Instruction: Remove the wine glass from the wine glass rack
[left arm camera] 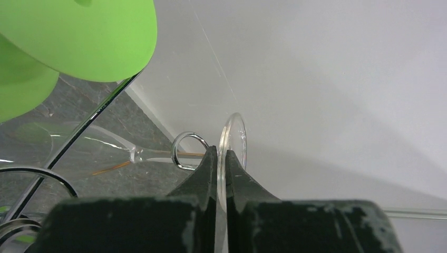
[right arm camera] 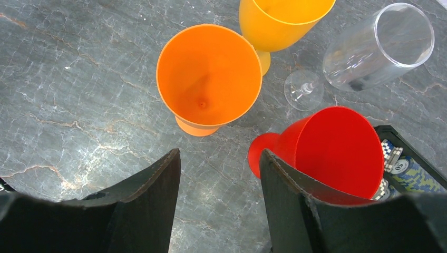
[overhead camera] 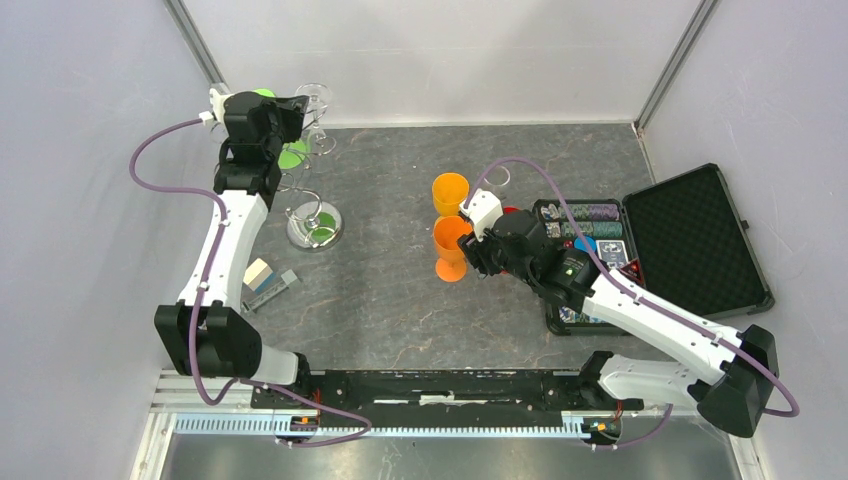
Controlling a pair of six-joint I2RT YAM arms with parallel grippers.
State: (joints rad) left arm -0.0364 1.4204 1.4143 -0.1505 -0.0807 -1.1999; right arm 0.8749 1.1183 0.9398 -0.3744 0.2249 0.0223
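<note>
Two end effectors are mine. My left end effector (left arm camera: pixel 222 158) is closed almost fully, its fingers pinching the thin round foot of the clear wine glass (left arm camera: pixel 236 138) edge-on between the tips. From that foot the glass lies roughly level and runs away to the left of my fingers, its stem threaded through a small curled hook just ahead of my left fingertip and its bowl farther off to the left. That hook belongs to the wine glass rack (overhead camera: pixel 314 228), so the glass is on the rack and in my grip at once. A slanting wire of the rack crosses in front of the bowl, and two green glasses (left arm camera: pixel 79 37) hang above and to the left of my fingers. My right end effector (right arm camera: pixel 219 154) is well apart from all this, held over the grey table (right arm camera: pixel 63 79) with its fingers spread wide and nothing between them. Straight ahead of the gap stands an orange glass (right arm camera: pixel 209 74), and a yellow glass (right arm camera: pixel 282 18) stands just beyond it. A red glass (right arm camera: pixel 337 147) stands beside my right finger. A clear flute (right arm camera: pixel 377 47) stands farther ahead to the right. Poker chips (right arm camera: pixel 400 166) in a black case (overhead camera: pixel 690 240) sit at the far right.
</note>
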